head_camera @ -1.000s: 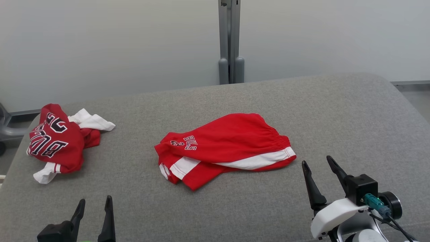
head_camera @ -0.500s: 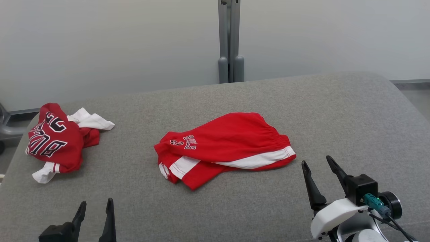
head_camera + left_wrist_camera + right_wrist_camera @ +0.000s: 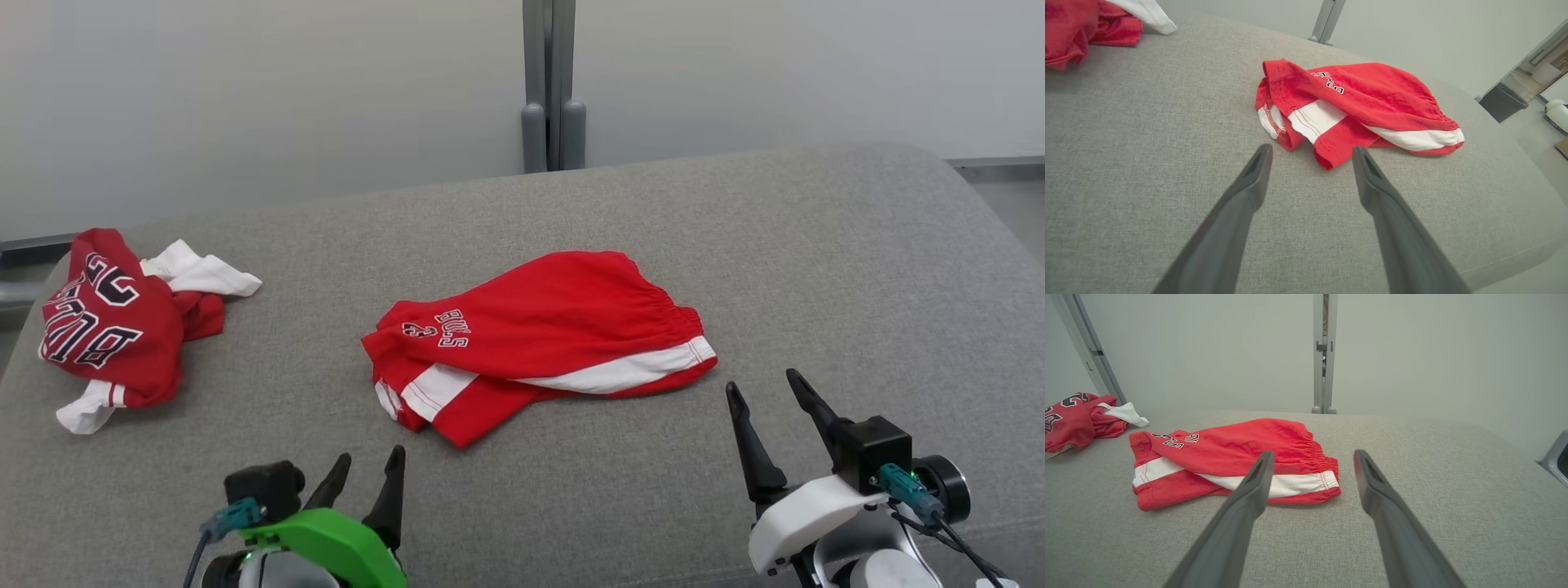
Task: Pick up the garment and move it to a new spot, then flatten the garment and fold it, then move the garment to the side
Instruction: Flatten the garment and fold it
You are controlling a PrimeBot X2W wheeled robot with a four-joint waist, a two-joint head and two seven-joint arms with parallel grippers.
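**A:** Where does the garment lie?

**B:** The red shorts [image 3: 539,343] are in the middle of the grey fabric-topped desk [image 3: 816,269], loosely doubled over. The gathered waistband [image 3: 678,318] is at the right end and the leg hems [image 3: 424,400] are at the near left. A bunched red jersey [image 3: 106,327] sits at the far left edge, well apart. I take the shorts to be the piece in hand, since both claws point at them.

**A:** And the claws?

**B:** Both are spread wide and hold nothing. The left claw [image 3: 371,454] hovers at the near edge, just short of the hems. The right claw [image 3: 762,380] hovers at the near right, close to the waistband end without touching it.

**A:** So this is the reach before the pick-up. How should it go?

**B:** Take one end with each claw. The right one should come down over the waistband, where the elastic bunches the cloth into a ridge that's easy to pinch. The left one should go to the near hem corner. The layers overlap there, so it needs to bite deep enough to catch all of them, or one leg will hang loose.

**A:** What's the risk?

**B:** The fingertips could dig into the soft top and snag its fabric. Come in low and shallow, close on the cloth, then lift both ends level so the shorts hang open. Put them down well away from the jersey.
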